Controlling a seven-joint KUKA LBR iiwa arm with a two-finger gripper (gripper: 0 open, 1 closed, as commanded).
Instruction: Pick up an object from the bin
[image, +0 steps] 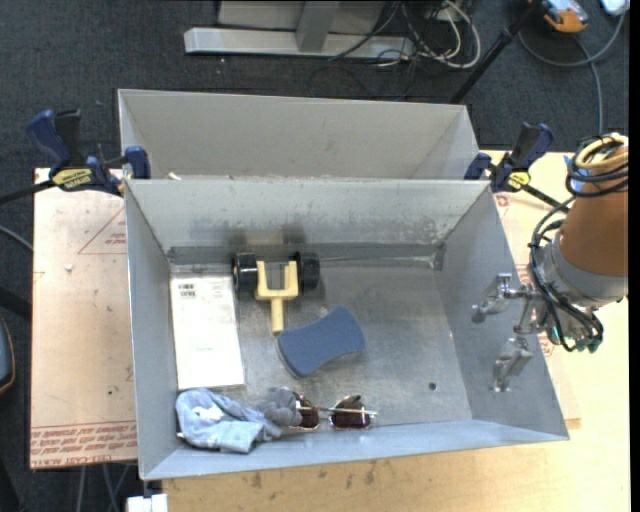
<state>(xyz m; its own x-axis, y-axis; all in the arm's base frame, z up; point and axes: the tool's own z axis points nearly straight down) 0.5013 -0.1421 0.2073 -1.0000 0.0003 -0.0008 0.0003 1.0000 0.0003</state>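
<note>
1. Pincer (503, 335) hangs wide open with nothing in it, by the bin's (300, 140) right wall
2. Nearest thing is the blue sponge (320, 340) mid-floor, well apart; sunglasses (335, 413) sit along the front edge

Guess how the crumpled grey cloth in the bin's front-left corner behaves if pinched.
The grey cloth lies crumpled in soft folds, so it is probably floppy and would drape when lifted. It looks thin, so likely light. Its edge seems to touch the sunglasses, so a lift may drag them.
</note>
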